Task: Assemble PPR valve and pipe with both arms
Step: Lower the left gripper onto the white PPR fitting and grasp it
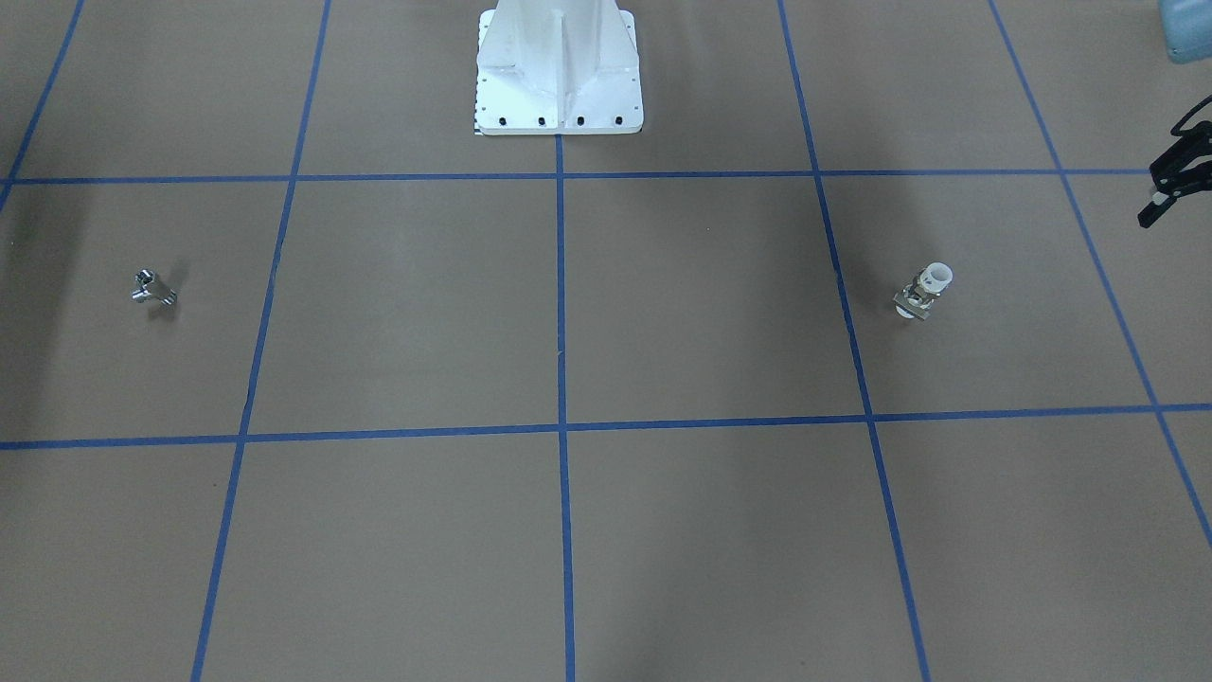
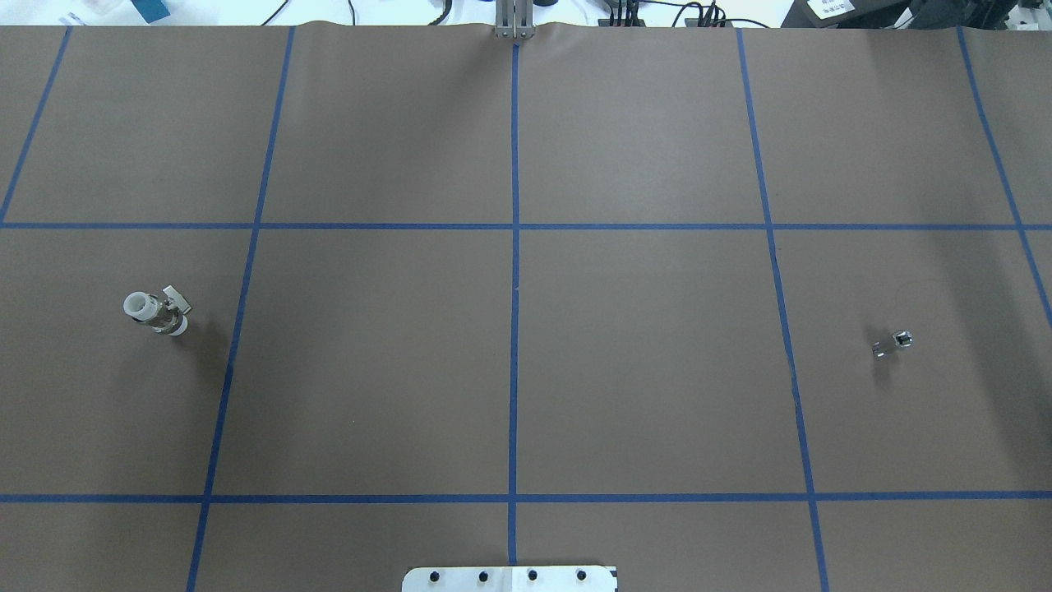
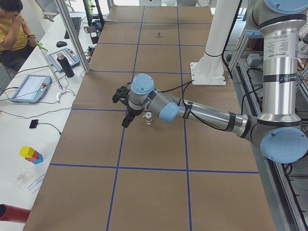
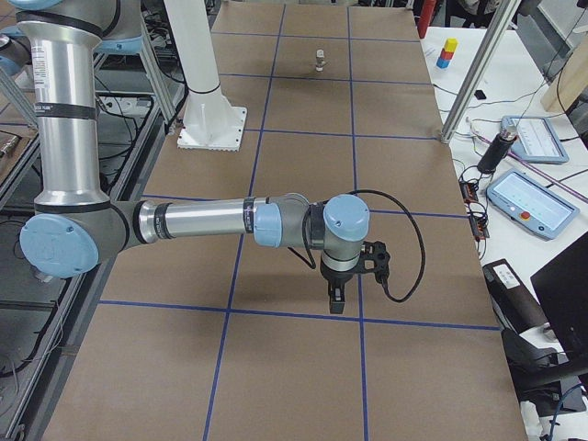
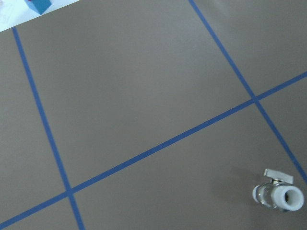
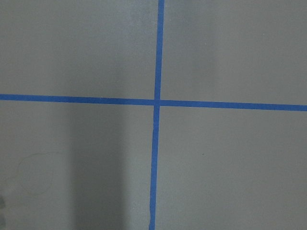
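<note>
PPR valve point(image 2: 156, 312) and pipe point(image 2: 892, 343) sit well apart on the table point(image 2: 641, 370), and neither piece is held.

We see the left gripper point(image 3: 126, 118) only in part. The front view cuts it at the frame edge, and the side view shows it from behind, so we cannot tell if its fingers are spread or closed. The right gripper point(image 4: 336, 299) shows only in the right-side view, so we cannot tell its state either. The pipe is tiny and its shape is hard to read. The left arm point(image 3: 207, 115) reaches low and nearly level over the table. Its gripper points down near the valve, not touching it. The valve stands upright on the robot's left side, white ring on top. The right arm point(image 4: 193, 220) is also stretched low, with its gripper pointing straight down above the table on the robot's right side.
</note>
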Tool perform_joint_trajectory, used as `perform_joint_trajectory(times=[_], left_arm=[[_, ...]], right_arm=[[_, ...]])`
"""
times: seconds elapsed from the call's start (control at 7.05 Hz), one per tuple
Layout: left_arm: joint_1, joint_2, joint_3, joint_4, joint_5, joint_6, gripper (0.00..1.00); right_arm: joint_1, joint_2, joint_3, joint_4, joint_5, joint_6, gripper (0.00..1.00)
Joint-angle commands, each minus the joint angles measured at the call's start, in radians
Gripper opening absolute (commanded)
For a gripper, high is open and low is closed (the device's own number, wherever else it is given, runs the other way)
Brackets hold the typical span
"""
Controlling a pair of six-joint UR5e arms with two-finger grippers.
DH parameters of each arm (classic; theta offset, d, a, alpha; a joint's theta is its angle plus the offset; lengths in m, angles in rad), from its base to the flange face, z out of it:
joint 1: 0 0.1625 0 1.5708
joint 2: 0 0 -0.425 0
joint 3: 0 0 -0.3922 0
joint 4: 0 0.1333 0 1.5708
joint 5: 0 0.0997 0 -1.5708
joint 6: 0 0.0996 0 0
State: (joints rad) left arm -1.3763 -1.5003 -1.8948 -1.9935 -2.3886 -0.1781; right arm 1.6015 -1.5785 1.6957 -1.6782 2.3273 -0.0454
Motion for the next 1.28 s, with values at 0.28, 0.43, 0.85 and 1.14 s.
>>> perform_joint_trajectory(times=[0.28, 0.43, 0.85, 1.14], left_arm=[[0.273, 0.014, 0.005, -0.252, 0.083, -0.377, 1.00], [0.349, 0.012, 0.000, -0.258, 0.074, -0.412, 1.00], [0.511, 0.020, 0.022, -0.229, 0.284, -0.532, 1.00], [0.565, 0.009, 0.066, -0.226, 0.369, -0.535, 1.00]], right_arm=[[0.000, -0.021, 0.005, 0.002, 0.001, -0.002, 1.00], [-0.003, -0.021, 0.005, 0.002, -0.002, -0.002, 1.00], [-0.003, -0.021, 0.006, 0.002, -0.002, -0.004, 1.00], [-0.003, -0.021, 0.007, 0.002, -0.005, -0.004, 1.00]])
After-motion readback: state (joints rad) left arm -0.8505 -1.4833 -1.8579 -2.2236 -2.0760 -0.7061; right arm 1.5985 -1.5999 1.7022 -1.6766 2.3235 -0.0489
